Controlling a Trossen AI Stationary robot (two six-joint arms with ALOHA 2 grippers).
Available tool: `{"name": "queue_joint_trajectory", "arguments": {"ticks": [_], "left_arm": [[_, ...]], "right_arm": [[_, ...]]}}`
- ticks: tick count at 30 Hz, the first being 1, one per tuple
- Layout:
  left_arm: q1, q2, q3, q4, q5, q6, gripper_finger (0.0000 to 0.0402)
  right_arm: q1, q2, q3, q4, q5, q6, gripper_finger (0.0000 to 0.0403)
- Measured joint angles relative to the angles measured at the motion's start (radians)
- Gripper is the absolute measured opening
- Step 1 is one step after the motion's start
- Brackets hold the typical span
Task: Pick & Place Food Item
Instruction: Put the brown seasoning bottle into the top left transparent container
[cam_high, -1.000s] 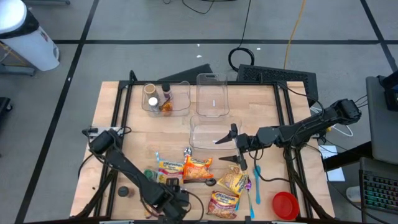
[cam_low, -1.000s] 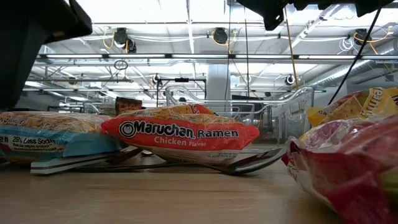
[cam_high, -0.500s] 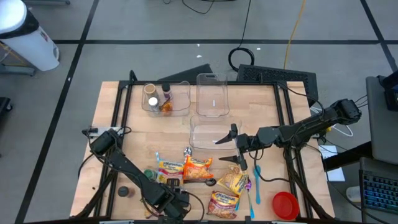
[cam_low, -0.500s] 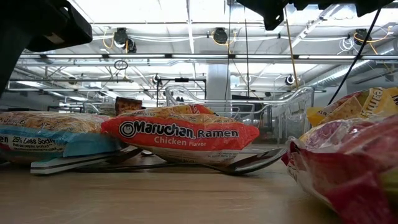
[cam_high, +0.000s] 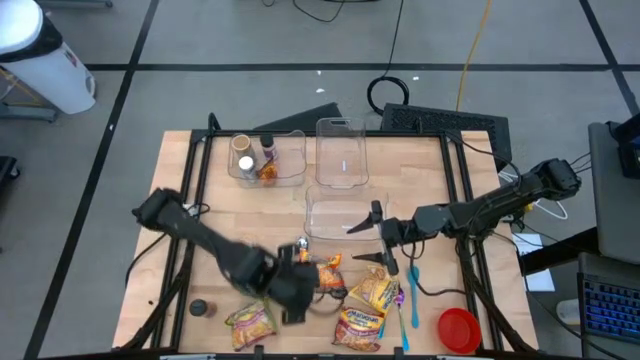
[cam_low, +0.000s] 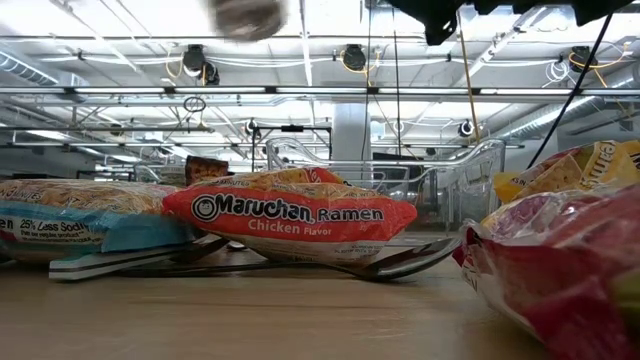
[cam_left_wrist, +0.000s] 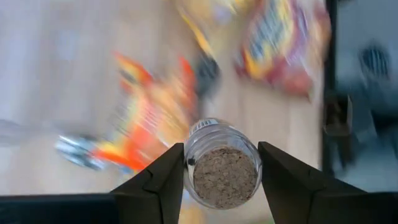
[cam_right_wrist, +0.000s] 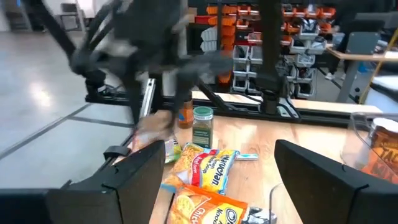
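Wooden table (cam_high: 180, 200): three clear bins at the rear, the leftmost bin (cam_high: 266, 160) containing small jars. Ramen packets (cam_high: 318, 274) and snack bags (cam_high: 361, 325) lie near the front edge; bowl (cam_high: 459, 329) at front right.

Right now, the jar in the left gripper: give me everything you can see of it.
The jar is small, round and clear, plastic or glass by its look, filled with a brownish ground spice, with a white printed label near one end. The left gripper is shut on it, one dark finger on each side, and carries it lifted above the ramen packets on the wooden table. Nothing else touches it. The low view shows it as a blurred shape high up. Its cap is not visible.
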Motion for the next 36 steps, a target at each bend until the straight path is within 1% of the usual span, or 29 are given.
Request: {"name": "queue_joint_trajectory", "arguments": {"ticks": [3, 6, 9, 13, 15, 21, 24, 26, 28, 30, 32, 34, 36], "left_arm": [[0.066, -0.043, 0.02, -0.001, -0.046, 0.066, 0.0178], [0.137, -0.065, 0.025, 0.0, -0.048, 0.126, 0.0178], [0.201, -0.068, 0.025, 0.004, -0.03, 0.163, 0.0178], [0.263, -0.063, 0.025, 0.008, 0.032, 0.207, 0.0178], [0.279, -0.062, 0.025, 0.008, 0.039, 0.224, 0.0178], [0.295, -0.062, 0.025, 0.067, 0.047, 0.302, 0.0178], [0.294, -0.062, 0.025, 0.069, 0.048, 0.323, 0.0178], [0.296, -0.062, 0.025, 0.067, 0.046, 0.329, 0.0178], [0.297, -0.062, 0.025, 0.069, 0.044, 0.333, 0.0178], [0.297, -0.062, 0.025, 0.069, 0.042, 0.335, 0.0178], [0.297, -0.062, 0.025, 0.071, 0.042, 0.335, 0.0178], [0.297, -0.062, 0.025, 0.075, 0.044, 0.335, 0.0178], [0.295, -0.062, 0.025, 0.078, 0.043, 0.335, 0.0178]], "right_arm": [[0.026, 0.0, 0.0, 0.009, 0.0, -0.035, 0.0293], [0.045, 0.02, 0.0, 0.036, 0.006, -0.05, 0.0293], [0.053, 0.058, 0.0, 0.054, 0.038, -0.05, 0.0293], [0.028, 0.123, 0.0, 0.092, 0.081, -0.059, 0.0293], [0.005, 0.156, 0.005, 0.121, 0.082, -0.057, 0.0293], [-0.048, 0.27, 0.059, 0.127, 0.081, -0.041, 0.0293], [-0.05, 0.32, 0.09, 0.134, 0.076, -0.047, 0.0293], [-0.049, 0.33, 0.1, 0.129, 0.052, -0.068, 0.0292], [-0.048, 0.345, 0.113, 0.136, 0.054, -0.074, 0.0289], [-0.048, 0.347, 0.112, 0.133, 0.055, -0.074, 0.028], [-0.049, 0.346, 0.112, 0.139, 0.056, -0.068, 0.0262], [-0.049, 0.346, 0.112, 0.138, 0.056, -0.068, 0.0235], [-0.049, 0.346, 0.112, 0.137, 0.055, -0.068, 0.0199]]}}
